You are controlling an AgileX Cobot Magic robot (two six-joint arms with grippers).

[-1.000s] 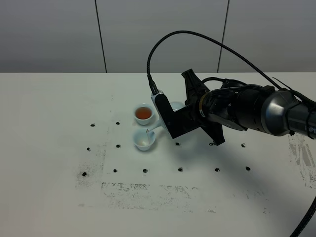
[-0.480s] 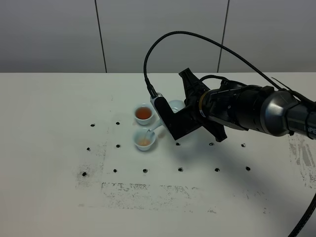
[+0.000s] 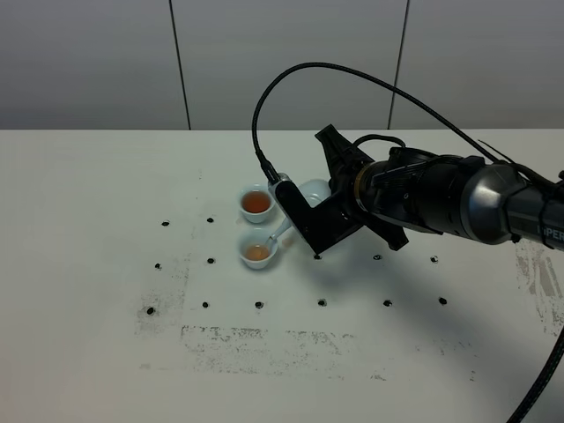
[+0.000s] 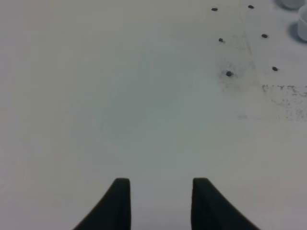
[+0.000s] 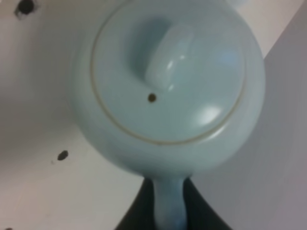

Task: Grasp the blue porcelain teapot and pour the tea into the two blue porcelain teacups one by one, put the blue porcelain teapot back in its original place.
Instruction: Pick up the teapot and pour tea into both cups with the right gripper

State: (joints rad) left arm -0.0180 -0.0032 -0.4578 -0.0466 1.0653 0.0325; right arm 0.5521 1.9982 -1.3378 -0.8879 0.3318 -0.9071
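The blue porcelain teapot [image 3: 315, 188] hangs tilted over the table, its thin spout [image 3: 280, 231] pointing down at the nearer teacup [image 3: 258, 254], which holds some orange tea. Just behind it, the farther teacup [image 3: 256, 204] is full of tea. My right gripper [image 3: 308, 218] is shut on the teapot's loop handle [image 5: 168, 208]. The right wrist view is filled by the teapot [image 5: 168, 81], its lid and its knob. My left gripper [image 4: 160, 201] hovers over bare table far to the left, fingers apart with nothing between them. It is out of the exterior high view.
The white table [image 3: 106, 194] has rows of small dark holes and a scuffed grey patch [image 3: 264, 339] near its front. A black cable [image 3: 352, 75] arcs above the right arm. Both cups show as pale edges [image 4: 303, 24] in a corner of the left wrist view.
The nearer teacup was empty a second ago and now holds orange tea. The right arm has edged left with the teapot still tipped. The left gripper has not moved.
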